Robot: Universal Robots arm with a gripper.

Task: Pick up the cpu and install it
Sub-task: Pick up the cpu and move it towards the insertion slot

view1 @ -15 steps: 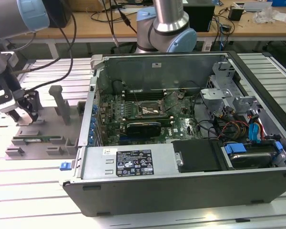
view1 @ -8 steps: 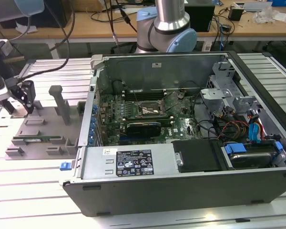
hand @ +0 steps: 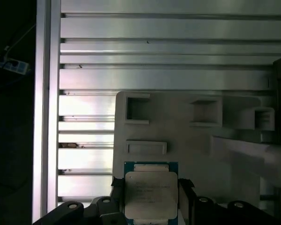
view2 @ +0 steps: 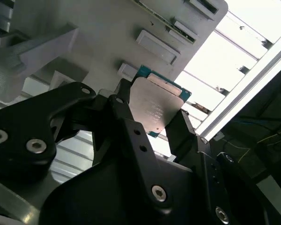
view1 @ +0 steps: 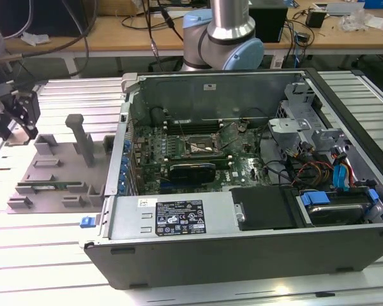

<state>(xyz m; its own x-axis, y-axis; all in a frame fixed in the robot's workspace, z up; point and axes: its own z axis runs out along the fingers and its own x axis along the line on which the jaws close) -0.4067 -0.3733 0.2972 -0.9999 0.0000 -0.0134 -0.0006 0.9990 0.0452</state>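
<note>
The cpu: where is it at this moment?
In the first wrist view the cpu is clamped by the gripper, over the grey fixture plate. That gripper is at the exterior view's left, outside the open computer case.

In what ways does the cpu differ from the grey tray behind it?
The cpu is small; the tray is far larger. The cpu has a shiny metal top and blue-green rim; the tray is matte with raised blocks. The cpu is clamped between the jaws; the tray lies on the slatted table. Both are greyish.
</note>
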